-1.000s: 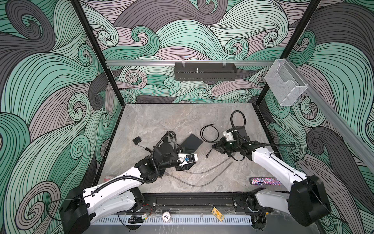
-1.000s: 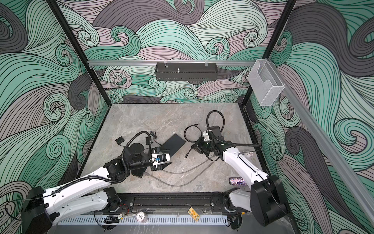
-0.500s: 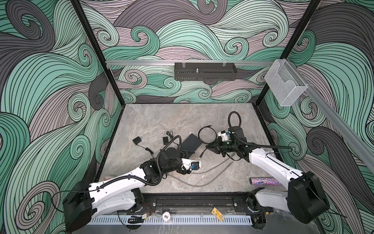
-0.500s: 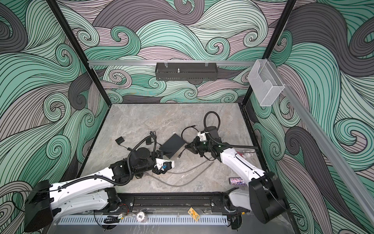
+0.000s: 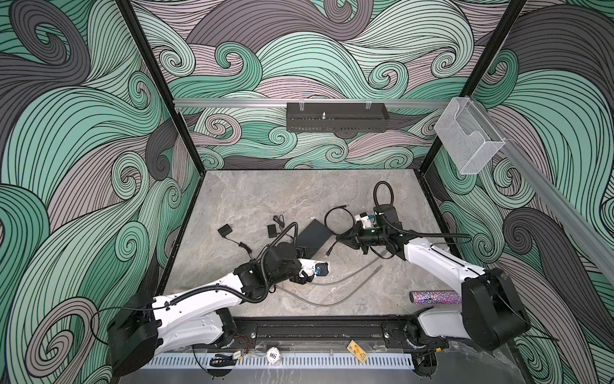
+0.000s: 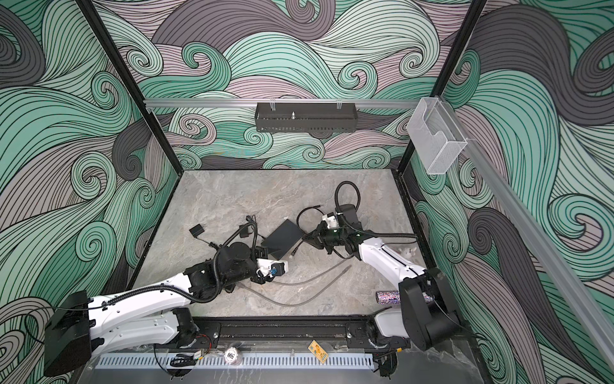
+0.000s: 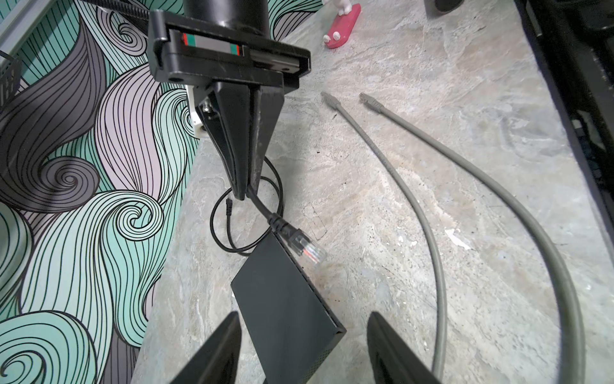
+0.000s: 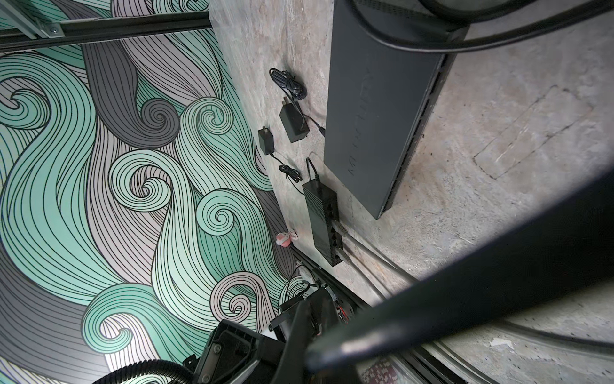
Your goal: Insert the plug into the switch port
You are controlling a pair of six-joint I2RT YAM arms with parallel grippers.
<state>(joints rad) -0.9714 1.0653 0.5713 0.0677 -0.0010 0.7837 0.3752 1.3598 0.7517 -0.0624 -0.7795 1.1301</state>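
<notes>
Holding right pincer [image 7: 244, 191] clamped on thin black network cable [image 7: 262, 207] just behind clear plastic plug [image 7: 305, 250], so plug hangs free for aiming, mid-frame in left wrist view, at far corner of flat black rectangular switch [image 7: 282, 309] on grey marble desk [image 7: 465, 232]. My left pincer [image 7: 303, 319] stands apart, in air well above desk, frame bottom; I judge, ready to take plug or cable from right one.

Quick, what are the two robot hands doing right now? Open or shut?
The left gripper is open, holding nothing.
The right gripper is shut on the black cable, just behind its plug.
</notes>
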